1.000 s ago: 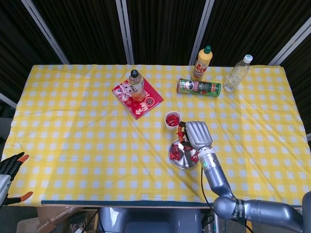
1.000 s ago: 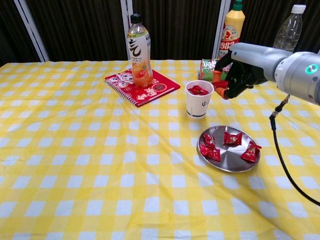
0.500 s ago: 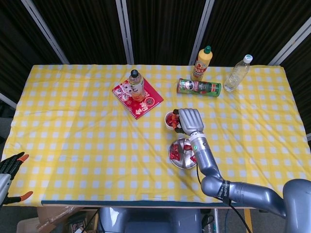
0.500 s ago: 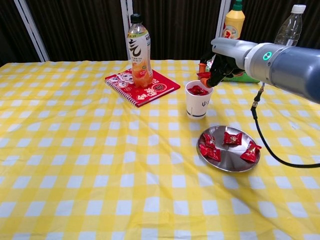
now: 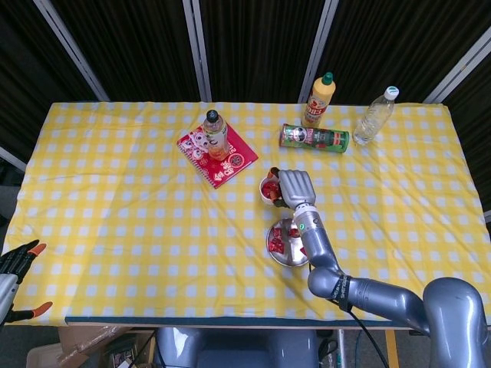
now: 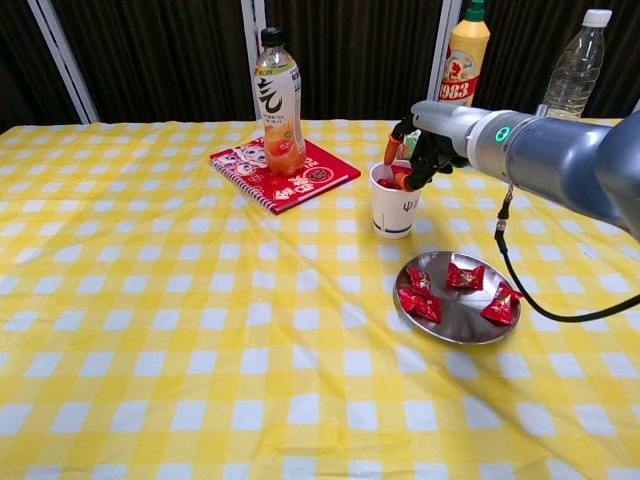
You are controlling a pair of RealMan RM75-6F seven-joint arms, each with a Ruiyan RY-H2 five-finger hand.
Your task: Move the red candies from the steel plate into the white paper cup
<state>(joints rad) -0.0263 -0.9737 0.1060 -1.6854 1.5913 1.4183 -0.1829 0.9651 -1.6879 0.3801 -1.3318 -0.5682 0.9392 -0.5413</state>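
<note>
The white paper cup (image 6: 394, 212) stands mid-table with red candies (image 6: 386, 183) inside; in the head view the cup (image 5: 268, 192) is partly covered by my right hand (image 5: 295, 188). That right hand (image 6: 428, 142) hovers at the cup's right rim, fingers spread over the mouth, one fingertip dipping in, nothing pinched between them. The steel plate (image 6: 456, 334) lies just in front and right of the cup and carries several red candies (image 6: 465, 276). My left hand (image 5: 17, 263) hangs off the table's front-left corner, fingers apart and empty.
A red notebook (image 6: 300, 178) with an orange drink bottle (image 6: 279, 105) on it lies left of the cup. Behind the cup are a green can on its side (image 5: 314, 137), a yellow sauce bottle (image 5: 320, 100) and a clear water bottle (image 5: 376, 115).
My right hand travelled left from beside the plate to the cup's mouth with a red candy, then lowered its fingers and spread them there. The left hand stayed put.
</note>
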